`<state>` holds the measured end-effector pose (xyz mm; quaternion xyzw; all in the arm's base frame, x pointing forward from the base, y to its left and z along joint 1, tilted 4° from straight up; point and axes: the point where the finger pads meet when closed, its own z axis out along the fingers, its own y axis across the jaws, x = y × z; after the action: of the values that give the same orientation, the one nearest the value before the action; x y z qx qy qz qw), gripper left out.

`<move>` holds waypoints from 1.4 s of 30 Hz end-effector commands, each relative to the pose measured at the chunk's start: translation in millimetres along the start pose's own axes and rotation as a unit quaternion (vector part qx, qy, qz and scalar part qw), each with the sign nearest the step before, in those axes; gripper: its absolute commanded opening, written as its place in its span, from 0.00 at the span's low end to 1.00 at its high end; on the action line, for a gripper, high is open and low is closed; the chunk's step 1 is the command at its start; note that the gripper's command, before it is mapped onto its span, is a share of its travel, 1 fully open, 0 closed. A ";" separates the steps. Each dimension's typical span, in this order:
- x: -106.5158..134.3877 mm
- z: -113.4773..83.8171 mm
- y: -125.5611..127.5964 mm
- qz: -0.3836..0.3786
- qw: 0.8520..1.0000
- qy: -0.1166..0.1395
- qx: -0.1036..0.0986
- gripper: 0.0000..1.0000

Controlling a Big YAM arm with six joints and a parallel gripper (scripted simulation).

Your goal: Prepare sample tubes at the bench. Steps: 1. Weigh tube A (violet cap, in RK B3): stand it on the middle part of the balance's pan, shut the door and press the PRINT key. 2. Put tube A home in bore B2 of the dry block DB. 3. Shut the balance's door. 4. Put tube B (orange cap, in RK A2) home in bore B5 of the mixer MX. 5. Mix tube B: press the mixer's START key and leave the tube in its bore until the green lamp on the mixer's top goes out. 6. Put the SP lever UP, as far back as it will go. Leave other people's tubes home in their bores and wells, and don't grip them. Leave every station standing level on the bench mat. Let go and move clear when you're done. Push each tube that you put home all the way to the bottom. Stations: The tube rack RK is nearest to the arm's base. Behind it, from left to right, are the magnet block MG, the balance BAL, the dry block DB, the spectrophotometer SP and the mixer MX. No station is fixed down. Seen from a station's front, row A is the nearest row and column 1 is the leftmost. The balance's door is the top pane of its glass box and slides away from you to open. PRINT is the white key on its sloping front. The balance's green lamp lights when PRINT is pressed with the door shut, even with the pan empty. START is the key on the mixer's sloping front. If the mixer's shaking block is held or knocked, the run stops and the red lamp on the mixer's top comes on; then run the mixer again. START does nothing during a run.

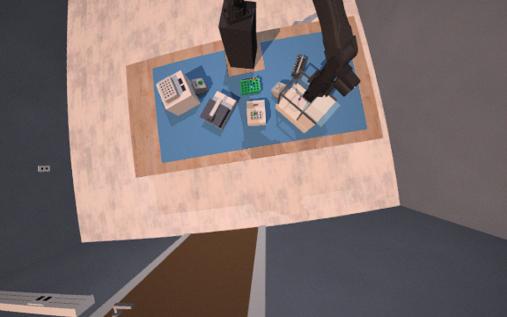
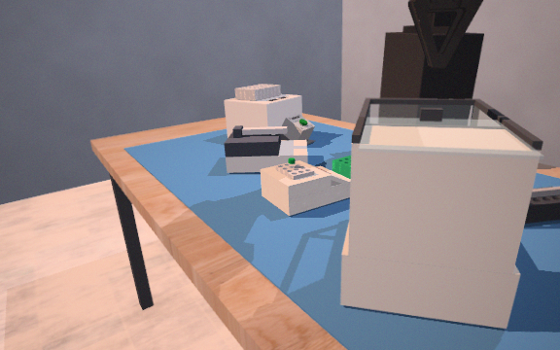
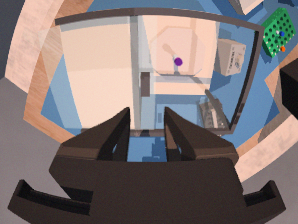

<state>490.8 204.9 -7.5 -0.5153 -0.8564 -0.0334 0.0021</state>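
Note:
The balance [image 1: 287,114] [image 2: 436,219] has its glass door slid partly back; the door's dark handle [image 2: 431,114] [image 3: 145,84] is about mid-box. Tube A, seen by its violet cap [image 1: 299,99] [image 3: 178,61], stands on the pan in the uncovered part. My gripper [image 1: 310,94] [image 3: 147,113] is part open and empty, above the box, its tips to either side of the handle. Tube B's orange cap [image 1: 253,79] [image 3: 283,49] shows in the green rack [image 1: 245,87] [image 2: 342,166]. The dry block [image 1: 260,121] [image 2: 304,187] holds a green-capped tube. The SP lever [image 1: 215,106] [image 2: 264,131] lies down.
The mixer [image 1: 186,103] [image 2: 246,114] stands at the far end, its START key [image 1: 200,83] [image 2: 302,122] on a front console; its top lamps look dark. The magnet block [image 1: 299,66] [image 2: 552,209] [image 3: 212,112] is beside the balance. The balance's console [image 3: 231,57] faces the rack side.

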 end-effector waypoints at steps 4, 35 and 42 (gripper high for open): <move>-9.8 -16.3 20.9 0.000 1.000 -0.003 -0.014 0.30; -7.1 -4.8 -22.0 -0.382 0.924 -0.004 -0.009 0.36; -7.1 -5.0 -28.4 -0.476 0.880 -0.005 -0.009 0.36</move>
<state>463.3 190.9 -5.7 -0.1093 -0.9935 -0.0302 -0.0118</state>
